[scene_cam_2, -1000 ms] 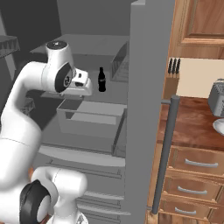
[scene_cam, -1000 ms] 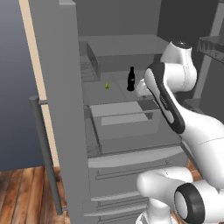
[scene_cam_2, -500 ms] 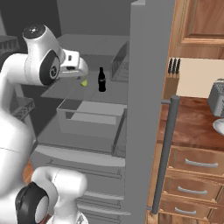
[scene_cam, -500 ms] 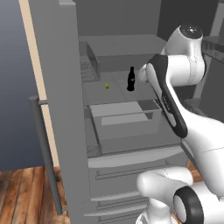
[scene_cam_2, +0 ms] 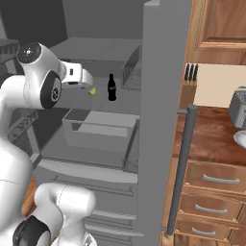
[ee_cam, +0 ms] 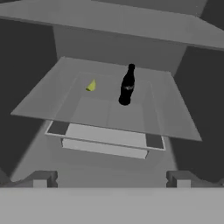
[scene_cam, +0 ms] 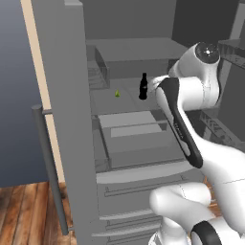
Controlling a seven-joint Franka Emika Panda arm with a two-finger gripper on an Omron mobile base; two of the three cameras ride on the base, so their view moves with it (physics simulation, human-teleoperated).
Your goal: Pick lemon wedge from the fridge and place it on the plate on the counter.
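Arm swung up since a second ago; claw (ee_cam: 111, 178) spread wide, empty, facing fridge (scene_cam: 67, 119) shelf. Wedge (ee_cam: 91, 85) on shelf at ten o'clock of bottle (ee_cam: 126, 85), apart.

**Your robot's body**

You had a glossy white arm (scene_cam: 206, 158) built of thick, rounded segments, filling the right side of the left base view. A long black strip (scene_cam: 178, 123) ran down one link there. Round dark caps (scene_cam_2: 30, 52) with a grey sheen closed the joints, one at the upper left of the right base view. Your gripper (ee_cam: 111, 178) showed two small grey, blocky fingertips (ee_cam: 43, 178) at the bottom of the hand view.
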